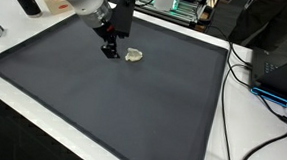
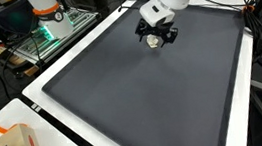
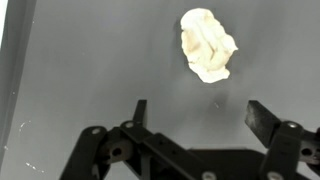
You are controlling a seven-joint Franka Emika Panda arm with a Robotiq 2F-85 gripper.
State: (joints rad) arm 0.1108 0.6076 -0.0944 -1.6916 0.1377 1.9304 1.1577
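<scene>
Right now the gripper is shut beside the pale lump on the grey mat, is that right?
Not quite. The gripper is open, not shut: the wrist view shows its jaws spread wide with nothing between them. The rest holds: it is beside the pale lump on the grey mat.
</scene>
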